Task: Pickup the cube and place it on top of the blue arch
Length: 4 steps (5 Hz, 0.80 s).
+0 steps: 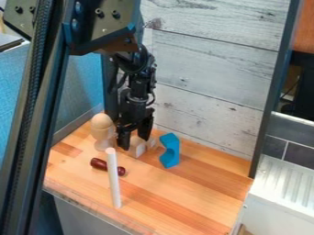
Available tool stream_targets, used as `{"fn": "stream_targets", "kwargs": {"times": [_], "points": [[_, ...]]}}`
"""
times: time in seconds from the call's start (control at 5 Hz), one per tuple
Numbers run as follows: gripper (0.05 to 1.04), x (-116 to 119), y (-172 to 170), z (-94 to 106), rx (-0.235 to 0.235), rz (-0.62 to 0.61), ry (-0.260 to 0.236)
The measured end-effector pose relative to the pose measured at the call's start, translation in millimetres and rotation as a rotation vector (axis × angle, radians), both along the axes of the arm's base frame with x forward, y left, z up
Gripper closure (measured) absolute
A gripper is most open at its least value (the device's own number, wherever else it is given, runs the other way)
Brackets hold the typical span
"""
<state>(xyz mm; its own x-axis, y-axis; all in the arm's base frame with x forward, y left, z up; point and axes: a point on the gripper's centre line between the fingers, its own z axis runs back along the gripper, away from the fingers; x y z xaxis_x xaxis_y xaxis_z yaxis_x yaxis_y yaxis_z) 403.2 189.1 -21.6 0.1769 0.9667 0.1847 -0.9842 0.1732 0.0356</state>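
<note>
Wooden counter (184,197), gripper (135,139) partly hiding cube (137,149)

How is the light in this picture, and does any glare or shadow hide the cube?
Camera view: soft light on the wooden table, with no hard shadow edges that I can make out; the black hand is so dark that its parts merge; no glare hides the pale cube, though the hand seems to cover it partly.
</note>
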Motion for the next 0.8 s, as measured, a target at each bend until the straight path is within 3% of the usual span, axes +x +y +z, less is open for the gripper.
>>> {"fn": "stream_targets", "kwargs": {"times": [0.2, 0.4, 0.6, 0.8], "points": [[0.451, 4, 0, -7.4, -0.017, -0.016, 0.011], [0.529, 3, -3, -9.2, -0.034, -0.022, 0.007], [0.529, -3, -8, -8.0, -0.066, -0.055, 0.013], [0.529, -6, -16, 13.5, -0.105, -0.105, -0.007]]}}
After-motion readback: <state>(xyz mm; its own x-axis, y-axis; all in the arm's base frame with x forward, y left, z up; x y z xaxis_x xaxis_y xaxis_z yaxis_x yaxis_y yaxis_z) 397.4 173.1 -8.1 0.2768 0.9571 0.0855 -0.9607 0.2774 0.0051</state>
